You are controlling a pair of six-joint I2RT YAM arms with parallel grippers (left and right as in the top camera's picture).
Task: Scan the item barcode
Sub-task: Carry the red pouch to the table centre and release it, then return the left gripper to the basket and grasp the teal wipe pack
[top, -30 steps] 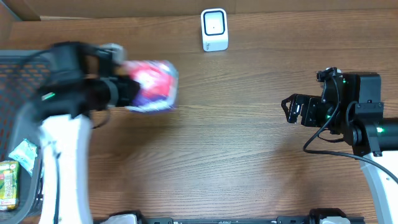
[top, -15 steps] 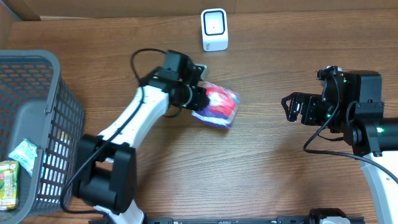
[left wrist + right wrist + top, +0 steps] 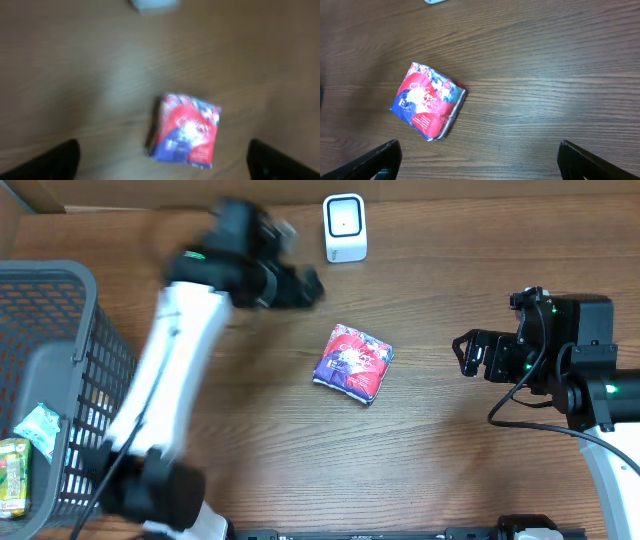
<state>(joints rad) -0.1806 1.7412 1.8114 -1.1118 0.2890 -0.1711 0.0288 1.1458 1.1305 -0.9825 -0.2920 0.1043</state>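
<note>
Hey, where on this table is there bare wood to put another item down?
Bare wood: the near strip of the brown wooden table below the red-and-blue plastic packet, and the gap between packet and right hand. Crowded on the left, where the grey mesh basket and left hand sit.

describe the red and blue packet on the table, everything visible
The packet is a soft, squarish pouch in glossy plastic wrap, printed red and blue-purple with white lettering too small to read. It lies flat, skewed to the wood grain, near the middle of the table. Only the tabletop touches it; no barcode shows.
</note>
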